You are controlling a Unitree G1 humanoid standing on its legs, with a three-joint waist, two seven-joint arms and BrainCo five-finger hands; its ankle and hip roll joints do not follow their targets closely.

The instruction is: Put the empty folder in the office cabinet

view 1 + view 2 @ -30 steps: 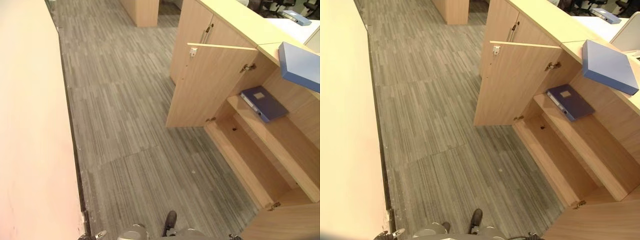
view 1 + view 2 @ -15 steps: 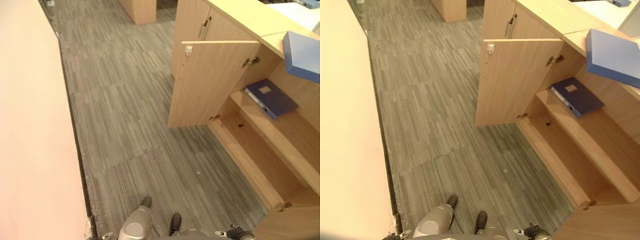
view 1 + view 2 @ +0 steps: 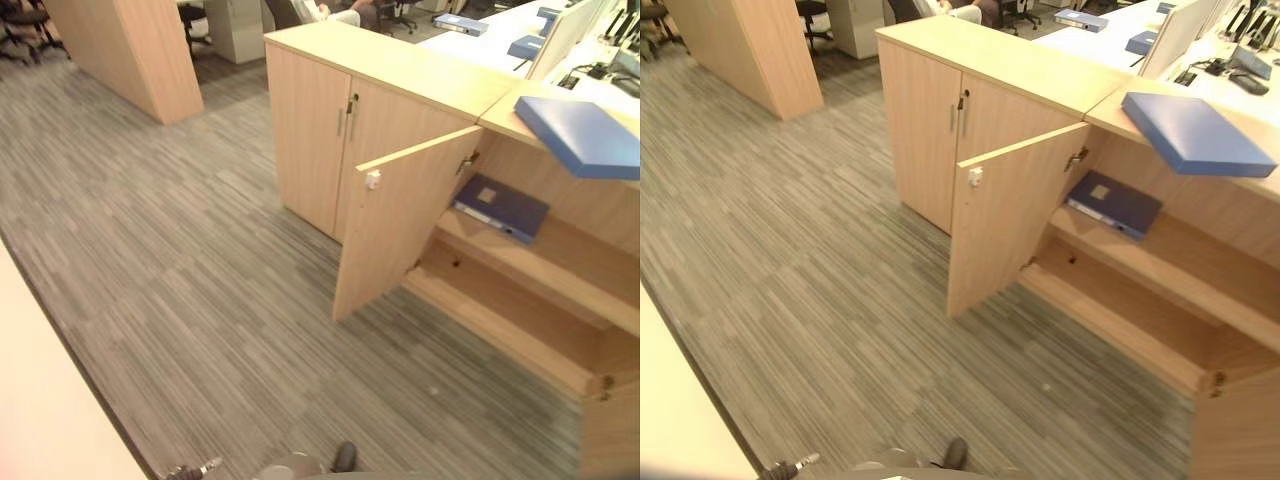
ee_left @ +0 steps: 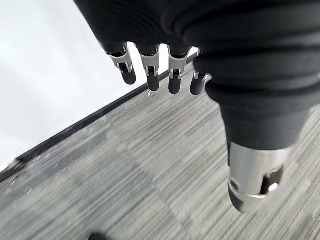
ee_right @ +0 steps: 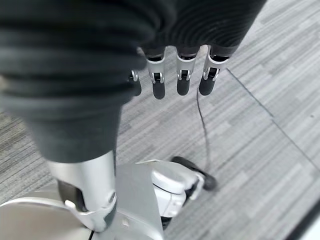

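Both my left hand (image 4: pixel 165 75) and right hand (image 5: pixel 175 75) hang loose, holding nothing. I might bump the open cabinet door (image 3: pixel 400 225) reaching for the light blue folder (image 3: pixel 580 135).

Cabinet (image 3: pixel 560 320) cut off at right picture edge, right door mostly out of frame. Light blue folder (image 3: pixel 580 135) on cabinet top clipped at right edge in left eye view. Dark blue folder (image 3: pixel 1113 203) on upper shelf: label too small to read. Seated person (image 3: pixel 330 10) behind cabinet cut off by top edge. Items on bench (image 3: pixel 1110 35) behind cabinet too small to identify.
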